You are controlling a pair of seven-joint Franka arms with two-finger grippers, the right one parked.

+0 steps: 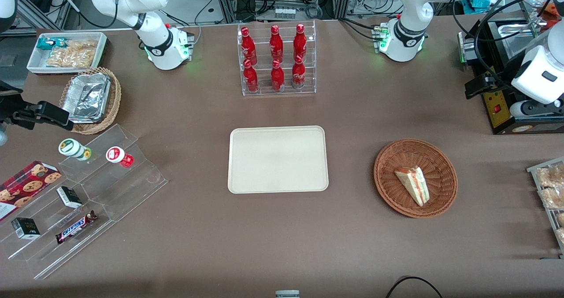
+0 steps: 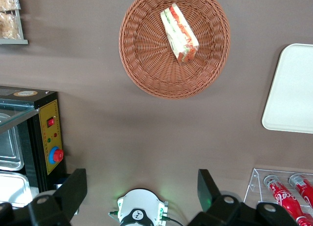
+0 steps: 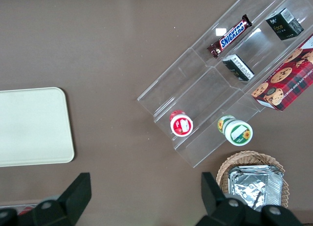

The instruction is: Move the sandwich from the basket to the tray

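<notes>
The sandwich [image 1: 413,184] [image 2: 179,33], a pale wedge with red and green filling, lies in the round reddish-brown basket [image 1: 383,174] [image 2: 142,55]. The cream tray [image 1: 277,159] [image 2: 293,89] lies flat at the table's middle, beside the basket, with nothing on it. My left gripper [image 1: 480,86] [image 2: 142,187] hangs high over the working arm's end of the table, farther from the front camera than the basket. It is open, its black fingers [image 2: 73,187] are spread wide, and nothing is between them.
A black appliance with a red button [image 1: 502,108] [image 2: 49,138] stands under the gripper. A clear rack of red bottles [image 1: 276,60] stands farther back than the tray. A snack rack [image 1: 548,188] sits at the working arm's table edge. An acrylic stand [image 1: 83,201] and a tan foil-tray basket [image 1: 90,99] lie toward the parked arm.
</notes>
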